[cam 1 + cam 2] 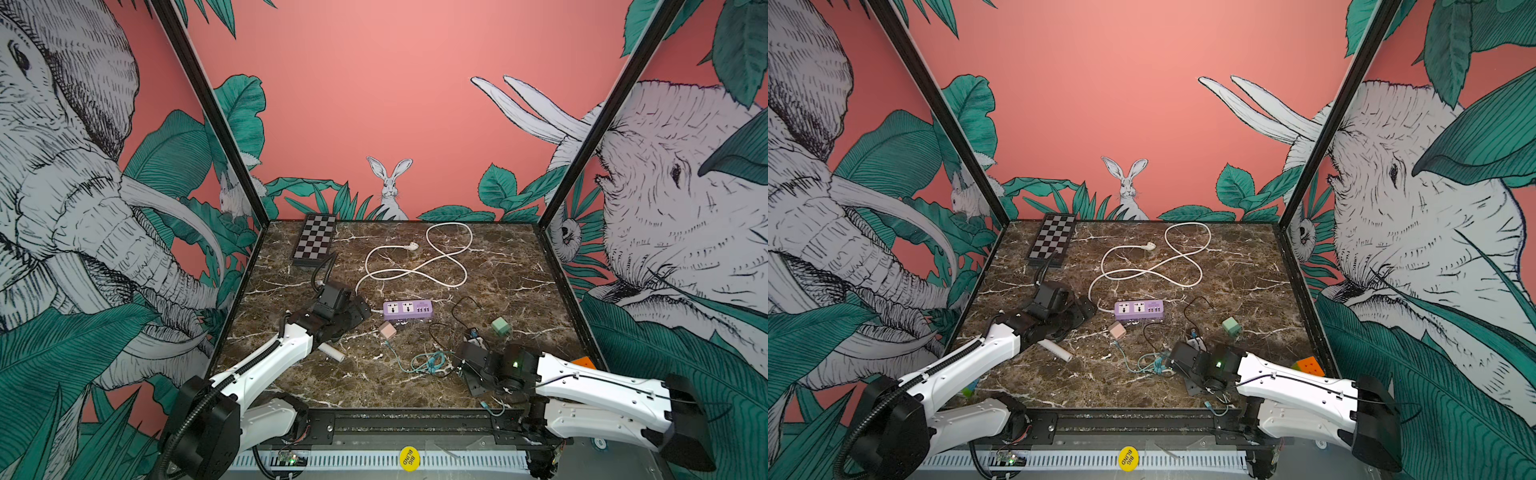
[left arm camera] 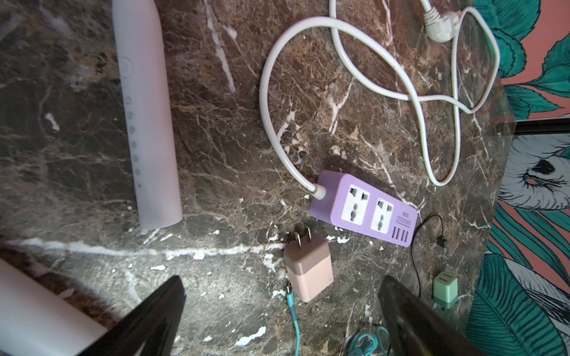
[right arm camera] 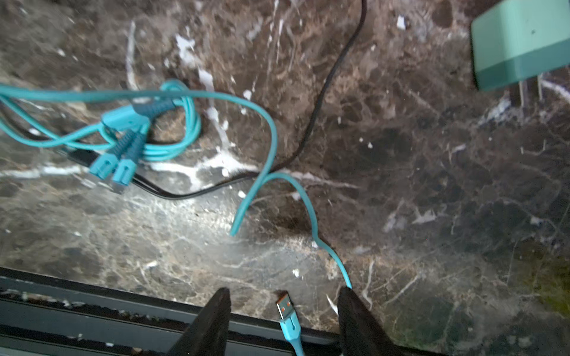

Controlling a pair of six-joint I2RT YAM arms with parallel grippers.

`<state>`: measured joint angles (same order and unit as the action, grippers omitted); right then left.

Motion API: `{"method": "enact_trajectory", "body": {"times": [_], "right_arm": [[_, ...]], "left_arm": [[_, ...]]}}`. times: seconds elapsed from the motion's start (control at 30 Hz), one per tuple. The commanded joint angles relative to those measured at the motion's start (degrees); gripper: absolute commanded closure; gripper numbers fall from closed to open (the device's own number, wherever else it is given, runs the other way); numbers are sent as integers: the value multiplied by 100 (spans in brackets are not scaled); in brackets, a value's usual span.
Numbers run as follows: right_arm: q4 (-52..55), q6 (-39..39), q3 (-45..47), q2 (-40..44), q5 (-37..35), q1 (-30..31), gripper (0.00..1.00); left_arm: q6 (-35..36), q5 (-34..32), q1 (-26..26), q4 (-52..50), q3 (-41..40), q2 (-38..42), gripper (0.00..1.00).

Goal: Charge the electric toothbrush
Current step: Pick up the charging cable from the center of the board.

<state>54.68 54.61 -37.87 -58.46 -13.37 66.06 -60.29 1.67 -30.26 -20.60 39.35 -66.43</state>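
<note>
Electric toothbrush handle [image 2: 145, 123] lies flat on the marble tabletop [image 2: 216, 138]. We judge it light, rigid and smooth, so likely to roll or slip. We would take it across the straight lower barrel, clear of the buttons.

Left claw [image 2: 282, 279] hangs near it, jaws wide apart and empty. Right claw [image 3: 283, 292], well apart from the handle, has its jaws open on either side of the teal cable's USB plug [image 3: 284, 305], not touching it. We expect that cable to be limp and to trail.

Pink charger [image 2: 308, 271] sits just beside the purple power strip [image 2: 364, 209], whose small label we cannot read. A yellow disc [image 1: 409, 458] below the tabletop's front edge reads "BIG BLIND".
</note>
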Motion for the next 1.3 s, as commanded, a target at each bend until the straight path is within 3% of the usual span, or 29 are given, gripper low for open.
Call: {"method": "enact_trajectory", "body": {"times": [0.0, 0.4, 0.83, 1.1, 1.27], "right_arm": [[304, 751, 63, 7, -171, 319, 47], [337, 2105, 371, -316, 67, 1725, 51], [-21, 2383, 832, -722, 228, 1787, 59], [-282, 2357, 878, -1142, 369, 1793, 76], [-293, 2219, 712, -1214, 269, 1789, 91]], "left_arm": [[-67, -27, -57, 52, 128, -61, 1], [98, -1, -72, -20, 193, -128, 1], [246, -86, -75, -126, 311, -108, 1], [246, -54, -76, -76, 308, -163, 1], [247, -61, -76, -67, 310, -148, 1]]}}
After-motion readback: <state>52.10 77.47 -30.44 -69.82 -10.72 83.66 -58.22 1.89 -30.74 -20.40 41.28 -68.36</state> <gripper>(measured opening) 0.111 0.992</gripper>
